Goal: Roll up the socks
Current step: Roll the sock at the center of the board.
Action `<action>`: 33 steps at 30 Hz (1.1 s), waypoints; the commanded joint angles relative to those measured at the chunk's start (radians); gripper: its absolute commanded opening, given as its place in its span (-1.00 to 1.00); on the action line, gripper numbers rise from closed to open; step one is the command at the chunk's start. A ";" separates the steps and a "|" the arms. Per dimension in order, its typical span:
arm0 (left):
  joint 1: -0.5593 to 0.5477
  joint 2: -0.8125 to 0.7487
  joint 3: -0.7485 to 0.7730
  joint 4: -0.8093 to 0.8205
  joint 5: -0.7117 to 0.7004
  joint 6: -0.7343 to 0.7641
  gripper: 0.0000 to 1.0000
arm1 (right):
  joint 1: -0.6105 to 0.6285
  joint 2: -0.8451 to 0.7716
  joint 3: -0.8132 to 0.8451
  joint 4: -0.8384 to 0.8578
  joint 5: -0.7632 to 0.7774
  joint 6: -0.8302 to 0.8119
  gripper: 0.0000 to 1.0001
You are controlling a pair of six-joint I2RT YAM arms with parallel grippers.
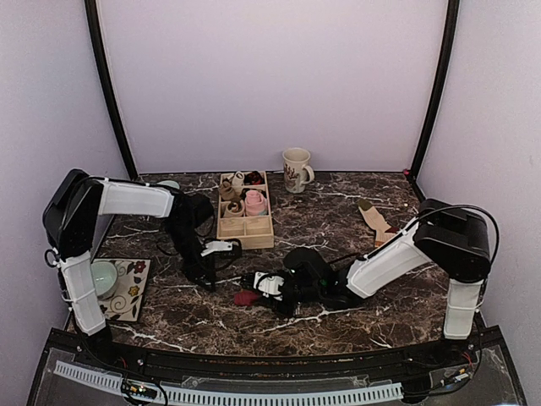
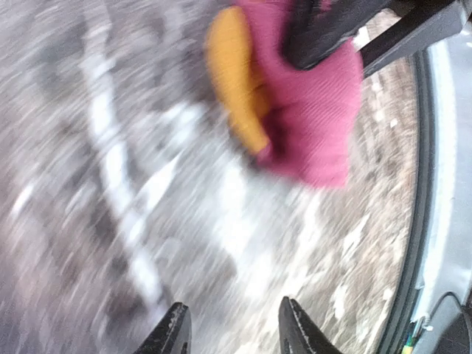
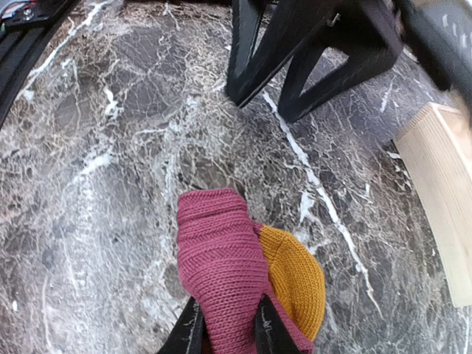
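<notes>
Mostly hidden, the sock [image 3: 221,258] sat gripped by the right hand [image 3: 228,313]

Nearest the arm bases, the sock lay on the dark marbled surface [image 3: 96,184], a little left of middle. The right hand was closed on it, its two fingertips pressing the maroon knit from either side. In the right wrist view the sock's lower end was cut off by the frame edge. What showed was ribbed maroon fabric folded over a rounded orange part that bulged out on one side. From above, the hand covered most of it, and only a small reddish tip stuck out to the left.

At the left edge, about as near, a patterned mat [image 1: 135,292] carried a pale bowl [image 1: 103,277].

Just beyond the sock, the left hand [image 2: 232,317] hung with its fingers apart and nothing between them, clear of the knit. Its own view was smeared by motion: the sock there was a maroon and orange blur with the right hand's black fingers across its top.

Farther back stood a wooden box [image 1: 245,243] holding a pink bundle [image 1: 255,203] and others too small to make out. Right of it a beige sock [image 1: 374,222] with reddish-brown patches lay flat, and a mug [image 1: 296,169] stood farthest.
</notes>
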State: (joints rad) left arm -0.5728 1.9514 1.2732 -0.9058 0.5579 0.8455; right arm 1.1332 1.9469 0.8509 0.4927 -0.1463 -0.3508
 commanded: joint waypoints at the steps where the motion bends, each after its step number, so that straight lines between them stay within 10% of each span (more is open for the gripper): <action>1: 0.018 -0.176 -0.104 0.133 -0.089 -0.036 -0.13 | -0.004 0.093 -0.012 -0.301 -0.145 0.118 -0.70; 13: -0.005 -0.382 -0.282 0.367 -0.018 -0.040 -0.13 | -0.061 0.199 0.069 -0.434 -0.307 0.383 -0.92; 15: -0.031 -0.438 -0.342 0.458 -0.054 -0.047 0.91 | -0.070 0.233 0.081 -0.446 -0.311 0.434 -0.95; 16: -0.051 -0.475 -0.381 0.514 -0.069 -0.043 0.97 | -0.074 0.244 0.082 -0.441 -0.319 0.459 -0.96; 33: -0.267 -0.412 -0.461 0.719 -0.268 0.091 0.82 | -0.164 0.352 0.098 -0.301 -0.558 0.788 -0.99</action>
State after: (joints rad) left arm -0.8127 1.4769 0.7956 -0.2440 0.3595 0.9024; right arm 0.9657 2.1479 1.0279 0.5282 -0.6971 0.3557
